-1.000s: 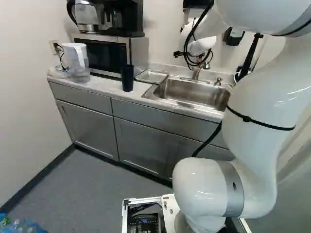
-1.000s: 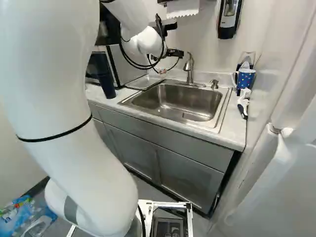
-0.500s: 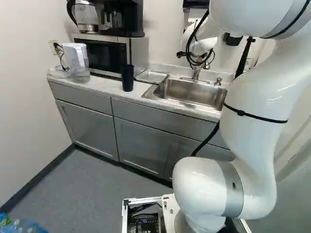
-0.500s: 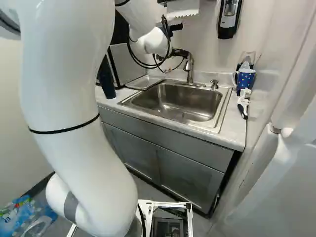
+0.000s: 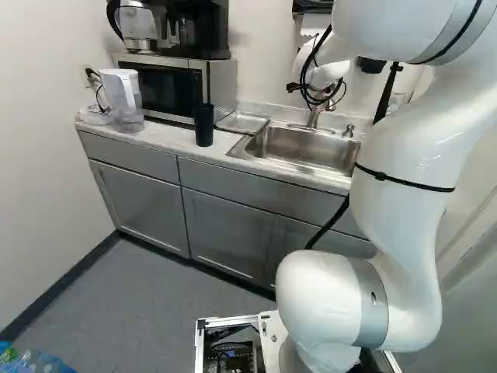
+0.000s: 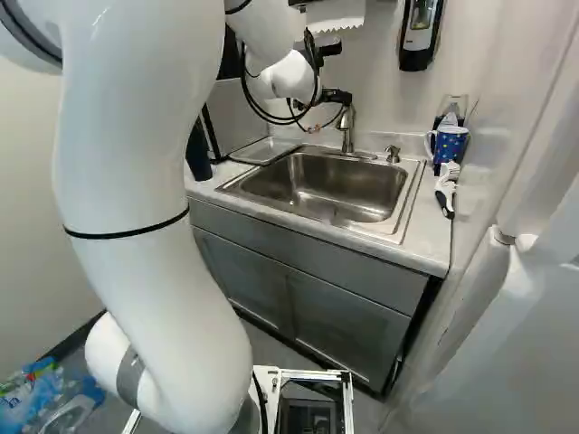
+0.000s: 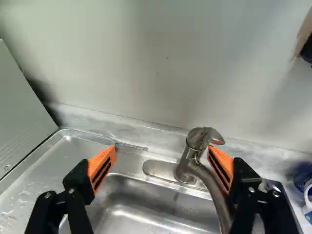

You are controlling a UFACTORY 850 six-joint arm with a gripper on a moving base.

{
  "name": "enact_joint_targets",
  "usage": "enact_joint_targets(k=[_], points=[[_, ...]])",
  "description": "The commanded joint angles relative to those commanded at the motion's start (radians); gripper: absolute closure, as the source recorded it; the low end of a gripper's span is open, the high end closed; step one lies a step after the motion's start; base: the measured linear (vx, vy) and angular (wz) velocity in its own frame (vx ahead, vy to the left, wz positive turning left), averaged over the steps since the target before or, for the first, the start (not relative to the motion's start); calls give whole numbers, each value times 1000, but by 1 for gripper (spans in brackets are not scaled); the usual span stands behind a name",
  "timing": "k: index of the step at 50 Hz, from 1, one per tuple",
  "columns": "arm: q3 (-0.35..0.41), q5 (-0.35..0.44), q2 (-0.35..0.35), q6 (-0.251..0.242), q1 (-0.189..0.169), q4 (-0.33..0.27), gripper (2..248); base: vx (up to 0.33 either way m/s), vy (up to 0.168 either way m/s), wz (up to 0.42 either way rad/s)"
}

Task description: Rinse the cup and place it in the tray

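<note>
In the right base view my gripper [image 6: 338, 96] is at the faucet [image 6: 347, 127], behind the sink [image 6: 326, 185]. The wrist view shows the gripper [image 7: 162, 150] open, with nothing gripped. One orange-padded finger overlaps the faucet [image 7: 197, 141] by its lever; whether they touch I cannot tell. A dark, tall cup [image 5: 203, 125] stands upright on the counter, left of the metal tray [image 5: 242, 122]. That tray lies flat beside the basin, bare. A blue dotted mug [image 6: 450, 143] sits at the counter's right end.
A microwave [image 5: 167, 87] with a coffee maker [image 5: 194, 29] and kettle on top stands behind the dark cup. Further left is a water pitcher [image 5: 123, 99]. A white-handled brush [image 6: 446, 188] lies near the right wall. A soap pump [image 6: 393, 155] stands beside the faucet.
The arm has swung a little, carrying the open gripper rightward in the right base view, closer to the faucet. The base, dark cup, tray and mug have not moved.
</note>
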Motion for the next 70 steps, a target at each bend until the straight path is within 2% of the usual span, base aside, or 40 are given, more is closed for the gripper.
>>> enact_joint_targets(k=[38,70], points=[[-13,53,-12,0,-3,0,3,0,0,0],[-73,110,-64,0,-1,0,3,0,0,0]])
